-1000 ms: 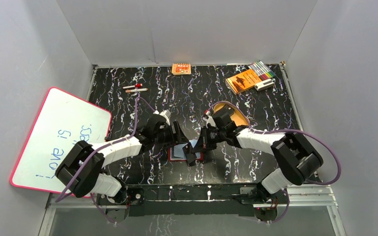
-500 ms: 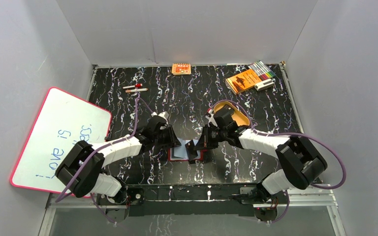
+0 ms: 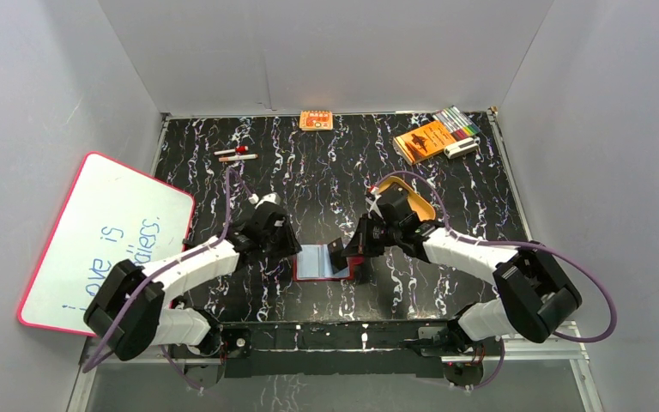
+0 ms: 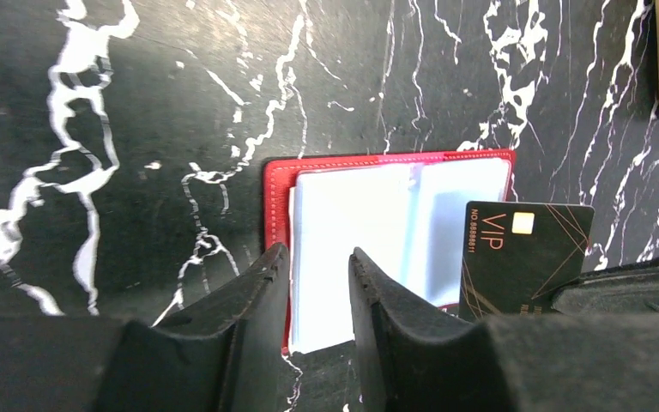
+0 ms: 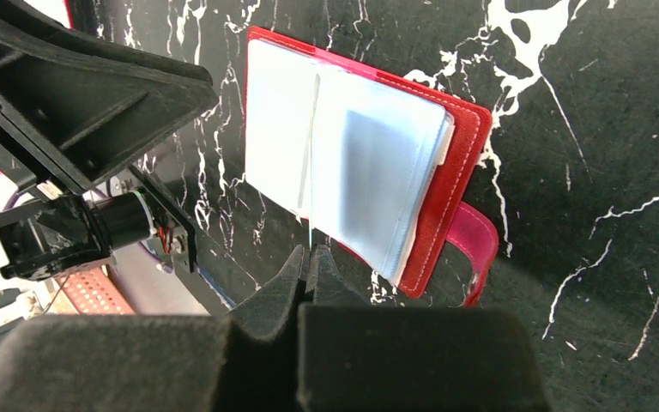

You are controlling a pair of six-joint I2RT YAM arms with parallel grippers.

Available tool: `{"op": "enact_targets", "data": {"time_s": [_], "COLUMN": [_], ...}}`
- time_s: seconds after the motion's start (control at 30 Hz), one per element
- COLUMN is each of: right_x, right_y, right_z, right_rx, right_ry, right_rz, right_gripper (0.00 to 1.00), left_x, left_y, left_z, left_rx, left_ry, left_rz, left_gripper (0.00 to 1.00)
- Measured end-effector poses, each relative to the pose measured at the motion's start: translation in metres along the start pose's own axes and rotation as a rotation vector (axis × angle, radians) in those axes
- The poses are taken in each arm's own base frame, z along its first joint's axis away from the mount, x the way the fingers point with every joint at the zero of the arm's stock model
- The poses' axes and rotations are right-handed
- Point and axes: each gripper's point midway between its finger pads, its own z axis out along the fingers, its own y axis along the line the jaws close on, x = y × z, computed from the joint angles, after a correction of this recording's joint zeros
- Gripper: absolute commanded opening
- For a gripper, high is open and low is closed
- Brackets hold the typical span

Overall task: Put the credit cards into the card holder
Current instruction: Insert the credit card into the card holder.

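On the left you see a white board (image 3: 103, 232) with a pink edge and blue writing, beside the black table (image 3: 326, 172). At the back sit a small orange box (image 3: 316, 120), an orange book (image 3: 423, 140), a pack of colour pens (image 3: 457, 120) and two little sticks (image 3: 236, 155). A tan oval tray (image 3: 421, 205) lies near the middle.

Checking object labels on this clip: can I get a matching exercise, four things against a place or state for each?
Things:
1. card holder
2. black card
3. whiteboard
4. orange booklet

Places or states:
A. far right corner of the table
B. pinched in the right tool
C. lying open near the table's near edge
D. at the left side, pink-rimmed, with writing on it

Pairs: 1-C, 2-B, 3-D, 4-A
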Motion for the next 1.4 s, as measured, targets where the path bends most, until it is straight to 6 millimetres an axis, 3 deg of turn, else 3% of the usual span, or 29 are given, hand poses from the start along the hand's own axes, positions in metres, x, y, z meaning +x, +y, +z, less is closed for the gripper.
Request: {"op": "enact_targets", "data": {"time_s": [0.27, 0.47, 0.77, 1.4], "right_x": [-0.01, -0.012, -0.003, 0.017], "right_y": [0.014, 0.014, 0.003, -0.004], "right_z": [0.001, 0.015, 0.024, 0.037], "right_rx": [-0.051, -0.069, -0.05, -0.033], "right_ry": [-0.039, -0.036, -0.003, 0.076], "right_rz": [-0.012, 0.032, 0.083, 0.117], "right_gripper": [0.0, 0.0, 0.0, 0.0], "left_x": [-0.024, -0.02, 0.01, 0.007], "left_y": [-0.006, -0.024, 0.004, 0.018], "left_z": [-0.027, -0.017, 0.007, 0.003], "left_rx": [0.019, 0.112, 0.02, -0.046], "left_ry": [-0.112, -0.08, 0.015, -0.024], "left_rz": [0.008, 0.007, -0.007, -0.036], "left_gripper": [0.34, 0.25, 0.19, 0.19]}}
